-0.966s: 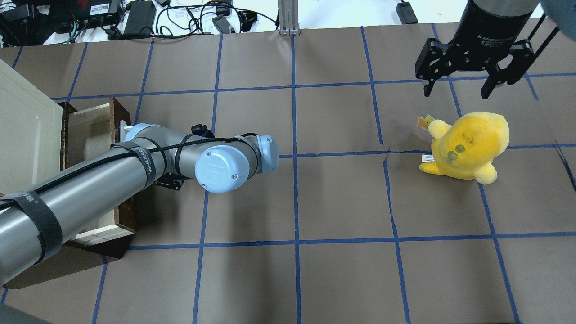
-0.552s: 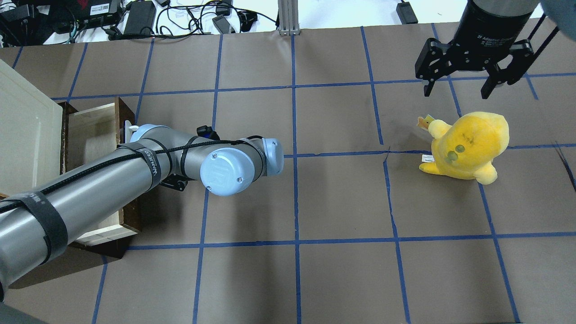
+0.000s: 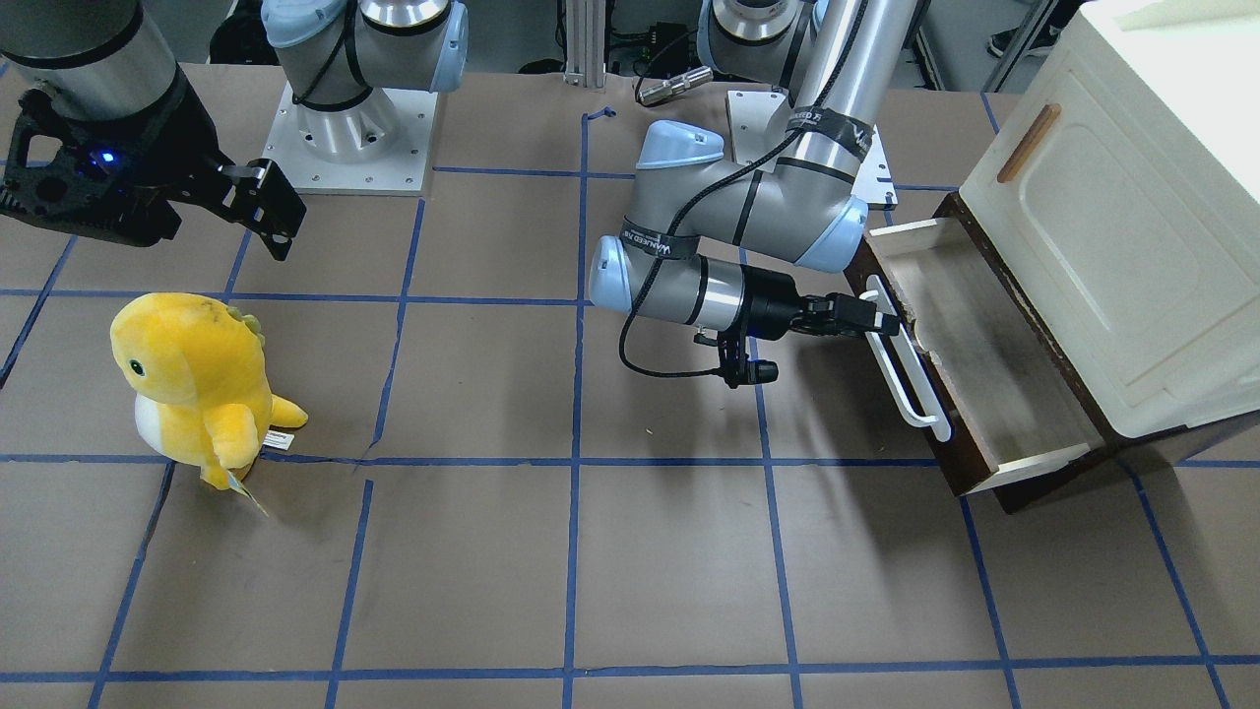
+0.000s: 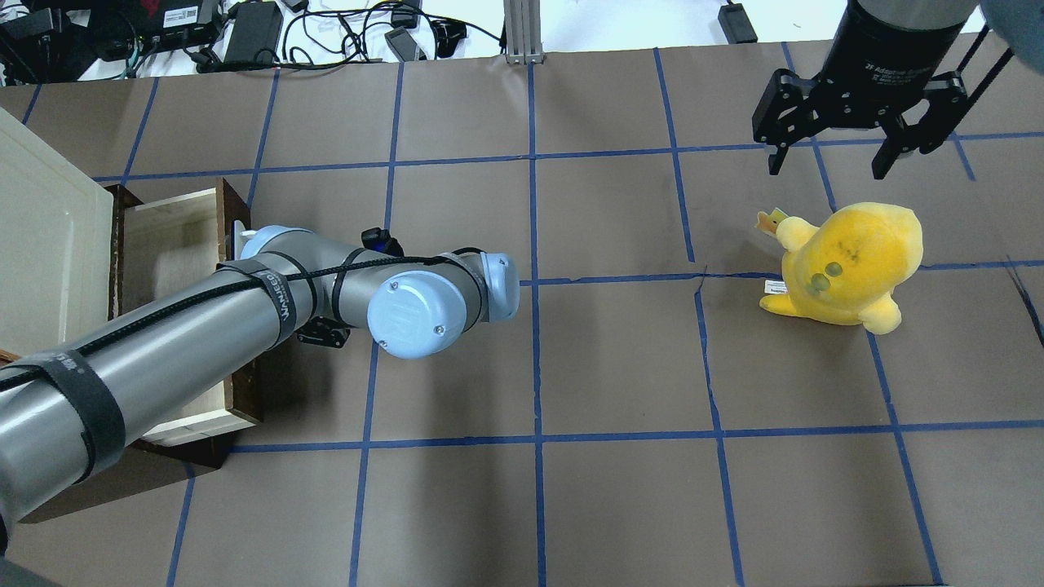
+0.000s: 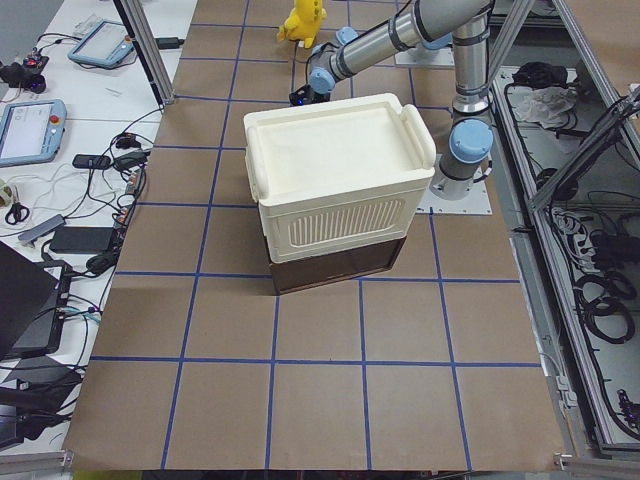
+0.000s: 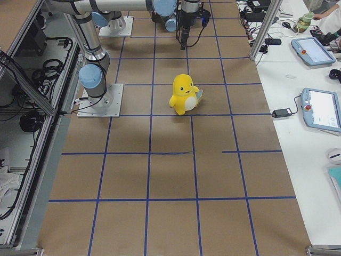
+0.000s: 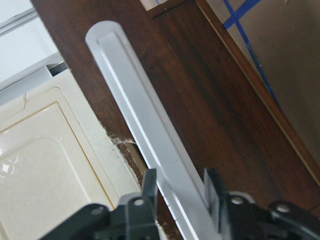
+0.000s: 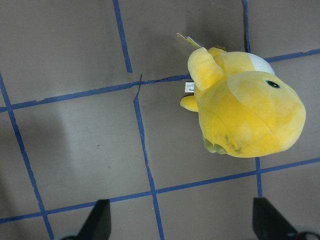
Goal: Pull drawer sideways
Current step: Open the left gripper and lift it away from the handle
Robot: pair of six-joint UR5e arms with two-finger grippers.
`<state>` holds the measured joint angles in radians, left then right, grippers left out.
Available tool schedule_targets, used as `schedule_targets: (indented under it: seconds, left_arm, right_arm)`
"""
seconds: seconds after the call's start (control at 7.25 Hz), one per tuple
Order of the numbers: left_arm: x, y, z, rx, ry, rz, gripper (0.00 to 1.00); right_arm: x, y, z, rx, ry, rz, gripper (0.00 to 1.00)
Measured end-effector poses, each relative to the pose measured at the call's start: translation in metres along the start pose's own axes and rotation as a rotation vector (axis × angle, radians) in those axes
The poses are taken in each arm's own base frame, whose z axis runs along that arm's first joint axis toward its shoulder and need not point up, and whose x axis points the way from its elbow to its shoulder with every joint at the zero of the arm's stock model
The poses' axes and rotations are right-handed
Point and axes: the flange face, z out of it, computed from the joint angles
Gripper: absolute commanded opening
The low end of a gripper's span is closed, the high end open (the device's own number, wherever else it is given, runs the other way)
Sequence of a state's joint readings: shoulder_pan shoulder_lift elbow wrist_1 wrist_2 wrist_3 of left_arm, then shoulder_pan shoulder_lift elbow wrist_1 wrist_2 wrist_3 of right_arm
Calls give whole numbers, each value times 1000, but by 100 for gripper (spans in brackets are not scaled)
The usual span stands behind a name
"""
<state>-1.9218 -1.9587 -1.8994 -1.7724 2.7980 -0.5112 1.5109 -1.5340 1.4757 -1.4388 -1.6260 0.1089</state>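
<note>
Two fingers (image 7: 149,187) of the left gripper (image 3: 879,321) are opening around the white handle (image 3: 908,374), toward one end. The drawer (image 3: 984,364) is seen partly drawn from under the cabinet (image 3: 1132,226). A straight, level pull is advised, lest it be jammed askew. The right gripper (image 4: 827,169) is held open, idle.

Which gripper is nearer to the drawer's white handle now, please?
Left. The left gripper has its fingers opening on either side of the white handle; the right gripper hangs open across the table, near the yellow plush toy.
</note>
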Motion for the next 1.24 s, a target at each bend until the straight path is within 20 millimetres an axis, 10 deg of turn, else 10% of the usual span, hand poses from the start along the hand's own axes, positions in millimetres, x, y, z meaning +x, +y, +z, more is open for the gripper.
schedule_targets:
  seconds: [0.28,0.83,1.24]
  left_arm:
    - [-24,0,-13,-2,83,-78,100]
    - [-158,36,-87,37,756,-256,100]
    - [-248,98,-66,132,1169,-316,100]
  right_arm:
    - [0,0,0,0,0,0,100]
    - [0,0,0,-1,0,0,100]
    - [0,0,0,0,0,0,100]
